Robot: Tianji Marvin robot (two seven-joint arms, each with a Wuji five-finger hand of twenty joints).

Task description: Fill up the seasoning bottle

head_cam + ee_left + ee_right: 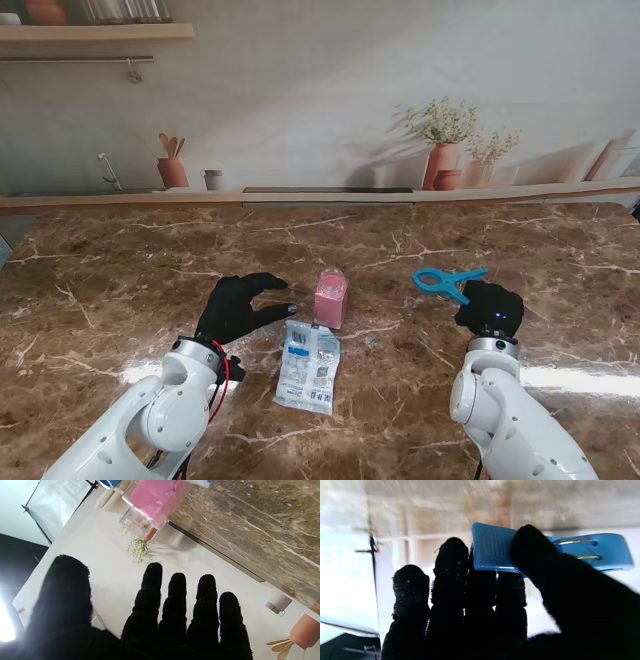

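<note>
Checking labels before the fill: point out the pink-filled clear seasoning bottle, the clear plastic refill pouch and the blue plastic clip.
Pink-filled clear seasoning bottle [331, 298]: stand view, front face.
Clear plastic refill pouch [308, 366]: stand view, middle of pouch.
Blue plastic clip [492, 546]: right wrist view, flat handle.

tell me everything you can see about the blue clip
The blue clip looks like a plastic clothespin-style bag clip with metal wire springs through its jaw end. The right hand holds it by the handle end, thumb on top, fingers underneath, its jaws pointing left toward the seasoning bottle. Whether it rests on the marble table is unclear.
</note>
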